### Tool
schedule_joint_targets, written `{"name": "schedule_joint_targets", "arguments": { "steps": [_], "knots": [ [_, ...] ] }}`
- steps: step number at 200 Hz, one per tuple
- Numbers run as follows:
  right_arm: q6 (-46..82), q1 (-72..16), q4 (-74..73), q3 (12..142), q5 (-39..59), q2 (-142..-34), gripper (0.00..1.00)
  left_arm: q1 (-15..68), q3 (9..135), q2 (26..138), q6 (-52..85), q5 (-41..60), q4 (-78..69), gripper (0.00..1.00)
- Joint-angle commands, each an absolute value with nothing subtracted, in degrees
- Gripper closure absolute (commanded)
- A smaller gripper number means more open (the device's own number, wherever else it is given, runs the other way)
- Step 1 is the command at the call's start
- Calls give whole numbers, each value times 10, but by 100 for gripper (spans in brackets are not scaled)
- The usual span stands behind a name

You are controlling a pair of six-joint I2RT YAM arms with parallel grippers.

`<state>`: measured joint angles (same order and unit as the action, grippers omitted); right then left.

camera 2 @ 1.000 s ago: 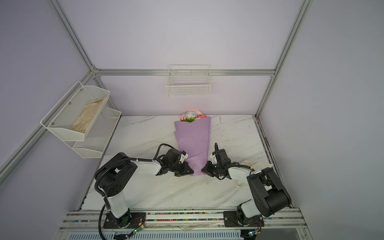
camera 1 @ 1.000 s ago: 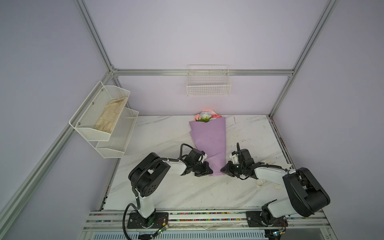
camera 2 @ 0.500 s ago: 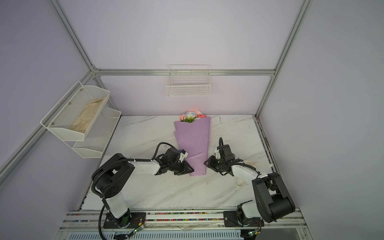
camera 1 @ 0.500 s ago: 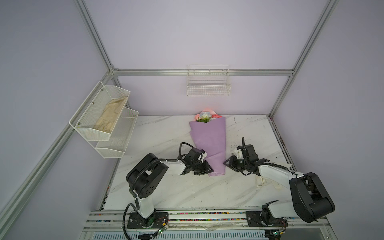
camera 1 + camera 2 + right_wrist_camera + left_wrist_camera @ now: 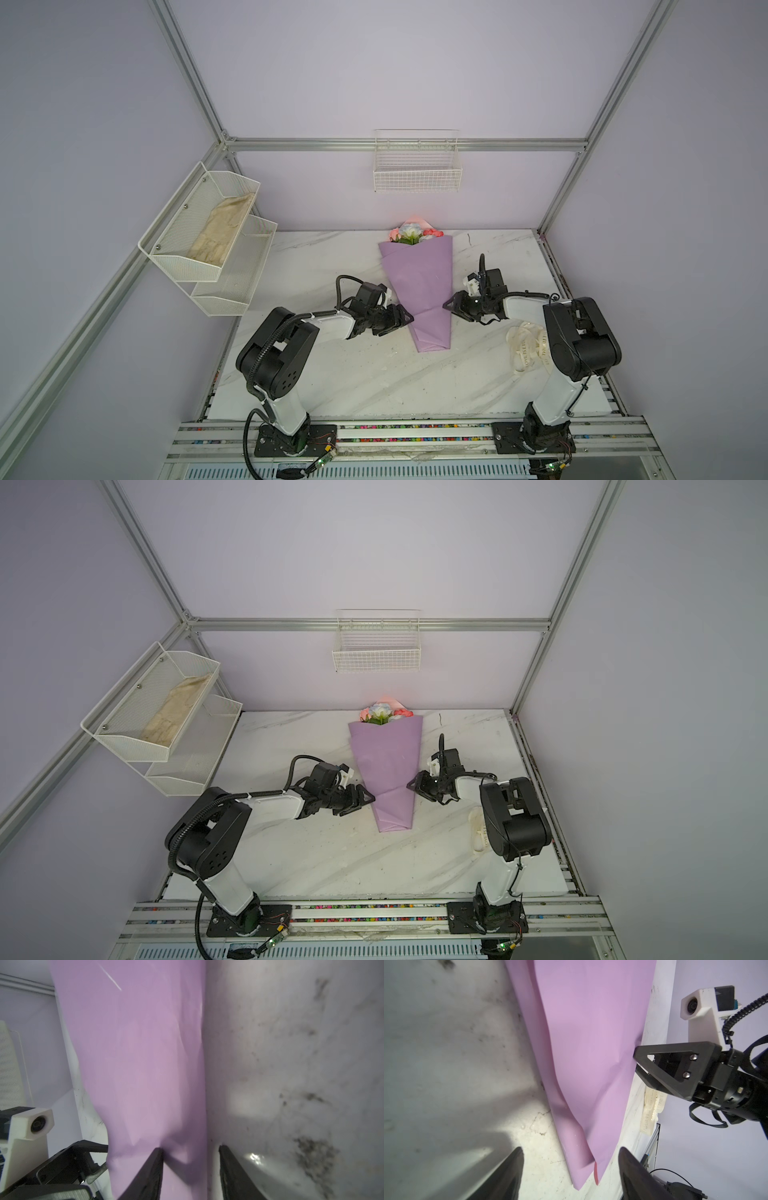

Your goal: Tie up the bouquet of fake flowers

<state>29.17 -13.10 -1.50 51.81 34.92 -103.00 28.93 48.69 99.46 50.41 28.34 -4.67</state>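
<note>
The bouquet of fake flowers (image 5: 419,282) (image 5: 388,762) lies on the marble table (image 5: 332,374). It is wrapped in a lilac paper cone, and pale blue and pink blooms (image 5: 413,235) show at the far end. My left gripper (image 5: 405,319) (image 5: 570,1149) stands open, low beside the cone's narrow part on its left, gripping nothing. At the cone's right edge my right gripper (image 5: 449,305) (image 5: 190,1148) has its jaws apart. One finger is over the paper, the other over the table, and they do not clamp it. A cream ribbon (image 5: 525,347) with printed letters lies by the right arm.
A white two-tier mesh shelf (image 5: 208,241) holding a cream cloth hangs on the left wall. A white wire basket (image 5: 417,166) is on the back wall. Aluminium frame posts mark the corners, and the arm bases sit on the front rail (image 5: 415,436).
Both grippers have opened and let go of the cone's narrow end. The right gripper has shifted towards the far side along the paper's right edge. The left has moved away to the left and towards the far side, rising a little.
</note>
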Motion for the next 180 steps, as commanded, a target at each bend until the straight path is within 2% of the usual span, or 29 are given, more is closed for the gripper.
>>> {"name": "schedule_joint_targets", "arguments": {
  "steps": [1,30,81,94,134,157,180],
  "knots": [
    [289,-129,-37,525,382,-1056,57,267,549,1010,510,316,-83,21],
    [308,-129,-64,518,392,-1075,66,243,568,1058,545,351,-139,23],
    [374,-129,-142,492,404,-1085,69,221,635,1138,551,375,-138,42],
    [389,-131,-163,487,407,-1089,72,218,650,1157,551,377,-138,55],
    [408,-139,-193,505,411,-1119,84,201,705,1201,532,372,-109,77],
    [416,-151,-195,531,406,-1147,88,188,733,1217,515,365,-83,82],
    [431,-157,-205,551,399,-1170,89,170,756,1233,505,365,-66,83]
  ]
}}
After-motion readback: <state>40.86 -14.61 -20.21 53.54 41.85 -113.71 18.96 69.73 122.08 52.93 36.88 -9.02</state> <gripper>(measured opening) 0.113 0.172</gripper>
